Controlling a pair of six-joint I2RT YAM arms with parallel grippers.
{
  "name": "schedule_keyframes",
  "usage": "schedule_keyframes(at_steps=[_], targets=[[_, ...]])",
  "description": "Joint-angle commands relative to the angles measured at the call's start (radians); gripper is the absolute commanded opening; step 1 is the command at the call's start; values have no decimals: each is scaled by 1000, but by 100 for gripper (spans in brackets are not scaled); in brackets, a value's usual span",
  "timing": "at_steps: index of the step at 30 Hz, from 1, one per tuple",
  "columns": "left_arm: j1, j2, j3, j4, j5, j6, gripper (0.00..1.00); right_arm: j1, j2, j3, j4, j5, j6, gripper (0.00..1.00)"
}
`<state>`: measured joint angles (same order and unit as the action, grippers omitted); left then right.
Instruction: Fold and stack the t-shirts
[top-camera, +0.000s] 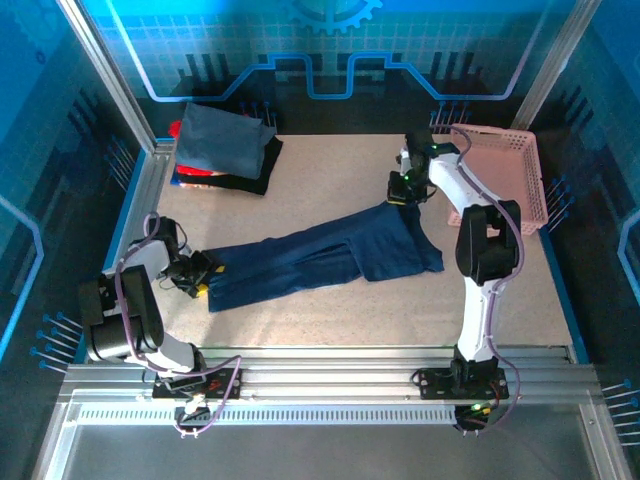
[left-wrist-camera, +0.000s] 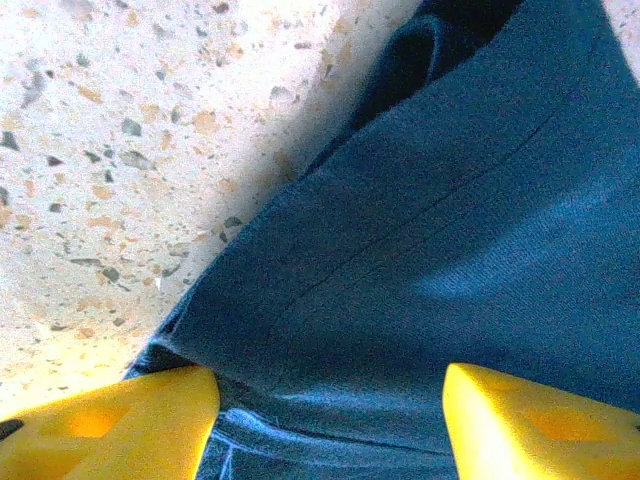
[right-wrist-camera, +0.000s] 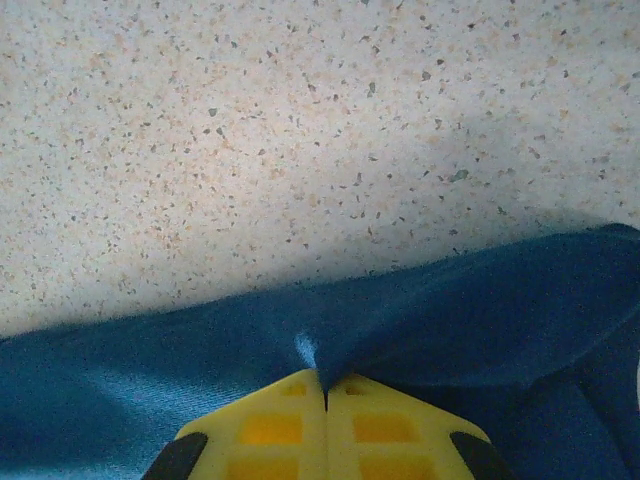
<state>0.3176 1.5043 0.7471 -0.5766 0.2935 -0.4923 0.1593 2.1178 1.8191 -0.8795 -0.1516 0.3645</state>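
Observation:
A large dark navy t-shirt (top-camera: 320, 255) lies stretched in a long band across the table, from lower left to upper right. My left gripper (top-camera: 203, 280) is at its lower-left end. In the left wrist view this gripper (left-wrist-camera: 330, 400) is open, its yellow fingers (left-wrist-camera: 120, 425) standing wide on either side of the navy cloth (left-wrist-camera: 430, 250) near a hem. My right gripper (top-camera: 400, 195) is at the upper-right end. In the right wrist view it (right-wrist-camera: 325, 385) is shut on a pinched ridge of the navy cloth (right-wrist-camera: 450, 320). Folded t-shirts (top-camera: 225, 140) are stacked at the back left, slate-blue on top.
A pink lattice basket (top-camera: 500, 135) stands at the back right, close behind the right arm. Red (top-camera: 190, 172) and black (top-camera: 245, 182) layers show under the slate-blue tee. Metal rails border the speckled table (top-camera: 330, 170) on the left and along the near edge.

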Motion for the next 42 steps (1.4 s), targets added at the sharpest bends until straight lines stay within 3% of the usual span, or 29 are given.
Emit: schedule_keyframes(at_steps=[1,8,11,13,15,22,28,34,37,42], targets=[[9,34,-15,-3,-28,4,64,-21,49,49,-63,-28,-16,4],[6,22,-11,-5,-28,11,65,-37,115,95,-82,-39,-23,16],[-12,-6,-3,-11,-19,8,65,-56,155,127,-89,-78,-5,26],[-50,-35,8,-16,-19,1,66,-67,181,155,-97,-100,5,38],[-104,-66,29,-37,-42,-5,67,-71,192,172,-121,-107,10,43],[-256,-209,72,-72,-71,-75,69,-81,-34,-118,-89,-18,-2,46],[-279,-245,103,-105,-83,-82,70,-107,-200,-420,2,40,83,46],[-365,-174,57,52,-35,-143,70,-109,-201,-500,28,143,138,46],[-391,-122,41,117,-5,-156,70,-103,-254,-542,98,89,136,47],[-382,-55,4,117,-53,-138,70,-98,-241,-583,63,117,189,46]])
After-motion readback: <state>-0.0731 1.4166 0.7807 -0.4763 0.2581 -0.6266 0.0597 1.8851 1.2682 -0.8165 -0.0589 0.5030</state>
